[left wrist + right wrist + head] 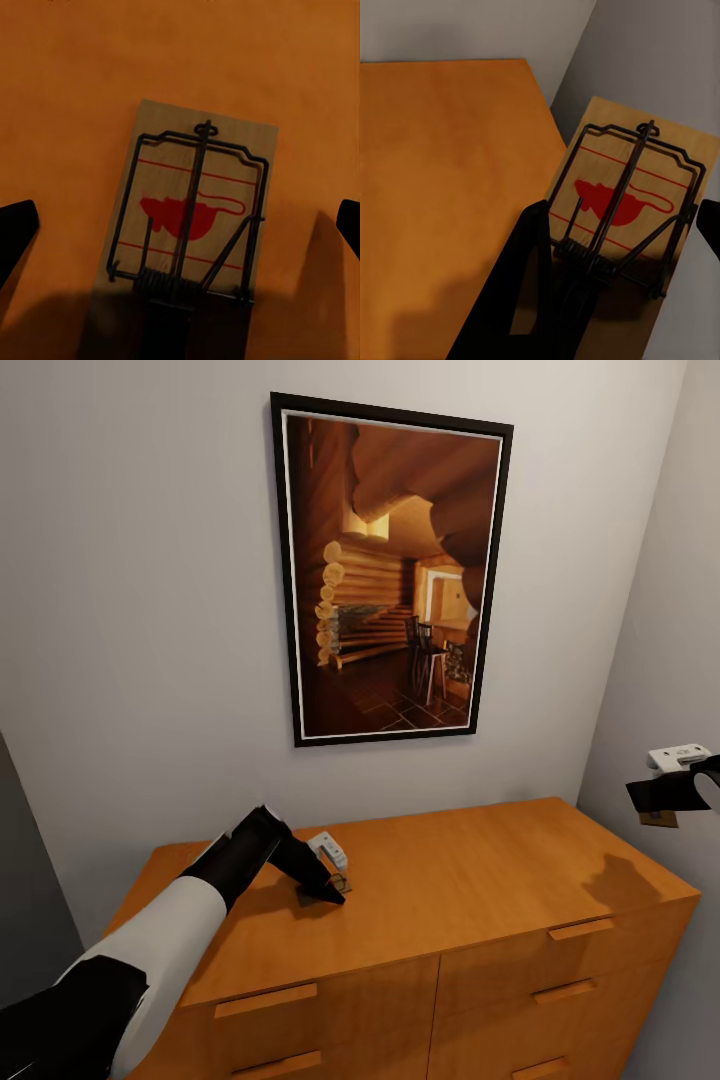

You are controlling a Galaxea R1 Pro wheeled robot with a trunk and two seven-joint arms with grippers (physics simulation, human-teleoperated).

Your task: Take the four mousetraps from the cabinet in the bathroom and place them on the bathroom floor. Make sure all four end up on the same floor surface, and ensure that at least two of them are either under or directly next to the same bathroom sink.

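Black and white, the left arm reaches from the head view's near corner, its left end effector (pixel 325 888) down on a mousetrap (pixel 338 884) atop the cabinet (pixel 450 880). At the far edge the right end effector (pixel 668 796) hangs beyond the cabinet's end.

From the left wrist, that mousetrap (pixel 193 217) lies flat, fingers spread either side, not yet pinching.

From the right wrist, a second mousetrap (pixel 630 202) is pinched and lifted.

Nothing looks delivered yet; floor, sink and any remaining traps are out of sight.
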